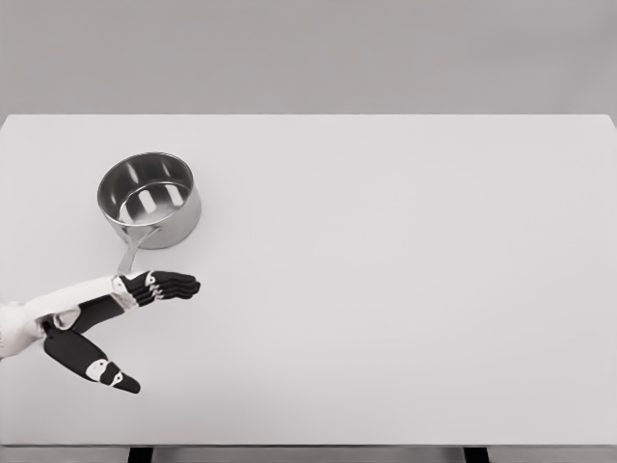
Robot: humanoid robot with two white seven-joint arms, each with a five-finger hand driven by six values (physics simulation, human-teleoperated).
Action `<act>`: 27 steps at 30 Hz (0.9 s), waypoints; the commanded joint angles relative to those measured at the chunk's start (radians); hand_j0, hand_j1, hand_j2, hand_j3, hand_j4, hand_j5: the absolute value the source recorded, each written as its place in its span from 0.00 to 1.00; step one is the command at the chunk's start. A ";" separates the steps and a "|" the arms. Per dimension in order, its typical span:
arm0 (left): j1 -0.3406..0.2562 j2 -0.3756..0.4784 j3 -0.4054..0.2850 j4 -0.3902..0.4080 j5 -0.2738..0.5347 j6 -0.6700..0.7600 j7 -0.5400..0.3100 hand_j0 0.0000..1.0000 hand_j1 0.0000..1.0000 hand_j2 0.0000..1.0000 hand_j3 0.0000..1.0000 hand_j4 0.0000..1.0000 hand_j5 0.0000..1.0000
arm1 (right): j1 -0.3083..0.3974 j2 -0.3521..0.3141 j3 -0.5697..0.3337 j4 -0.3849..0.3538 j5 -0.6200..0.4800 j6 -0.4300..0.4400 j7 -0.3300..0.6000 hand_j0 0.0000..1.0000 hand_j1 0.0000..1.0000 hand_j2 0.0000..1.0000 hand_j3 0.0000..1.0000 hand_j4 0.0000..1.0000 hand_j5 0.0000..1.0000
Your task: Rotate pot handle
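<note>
A shiny steel pot [149,198] stands upright on the white table [386,289], left of the middle. Its thin metal handle [133,249] points toward the near edge and slightly left. My left hand [145,318] comes in from the lower left with its fingers [164,285] stretched out flat, just at the near end of the handle. The thumb [92,365] is spread wide toward the near edge. The hand holds nothing. The tip of the handle is hidden behind the fingers. My right arm is out of sight.
The table's near edge [308,446] runs along the bottom of the view, with two dark legs below it. A grey wall lies behind the far edge.
</note>
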 commanded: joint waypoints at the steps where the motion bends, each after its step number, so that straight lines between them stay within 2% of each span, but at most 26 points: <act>1: 0.000 0.000 0.001 0.000 -0.002 0.059 0.000 1.00 1.00 1.00 1.00 1.00 1.00 | 0.000 0.000 -0.001 0.000 0.000 0.001 0.000 1.00 1.00 1.00 1.00 1.00 1.00; 13: -0.015 0.010 0.008 0.001 -0.009 0.240 0.000 1.00 1.00 1.00 1.00 1.00 1.00 | 0.000 0.000 0.000 0.000 0.000 0.000 0.000 1.00 1.00 1.00 1.00 1.00 1.00; 27: -0.026 0.009 0.013 0.003 -0.007 0.343 0.000 1.00 1.00 1.00 1.00 1.00 1.00 | 0.000 0.000 0.000 0.000 0.000 0.000 0.000 1.00 1.00 1.00 1.00 1.00 1.00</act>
